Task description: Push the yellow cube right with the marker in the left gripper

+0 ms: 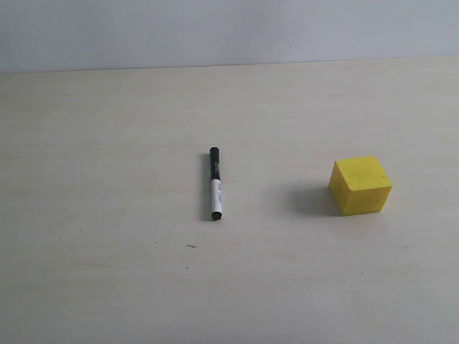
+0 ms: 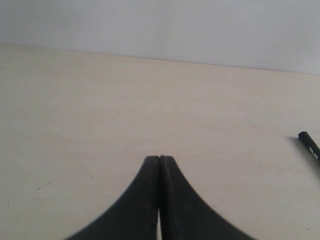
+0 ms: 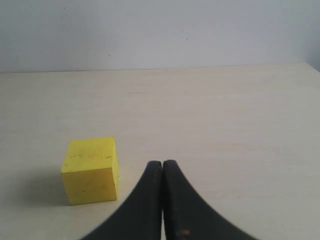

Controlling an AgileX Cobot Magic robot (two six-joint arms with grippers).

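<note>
Where the marker (image 1: pixel 214 183) is laid: flat on the pale tabletop (image 1: pixel 107 215), left of centre in the exterior view, black cap pointed toward the far edge, white barrel toward the camera; it is gripped by nothing.
Yellow cube (image 1: pixel 361 185): set on the tabletop well apart from the marker, to its right, with a soft shadow thrown on its left side.
Left claw (image 2: pixel 159 159): seen clenched in the left wrist view, the two black fingers pressed together with nothing between them; the marker (image 2: pixel 310 145) is caught at the edge of that view, clear of the fingertips.
Right claw (image 3: pixel 163 163): likewise clenched and empty, fingers pressed tip to tip; the yellow cube (image 3: pixel 91 171) is seen near them, untouched.
</note>
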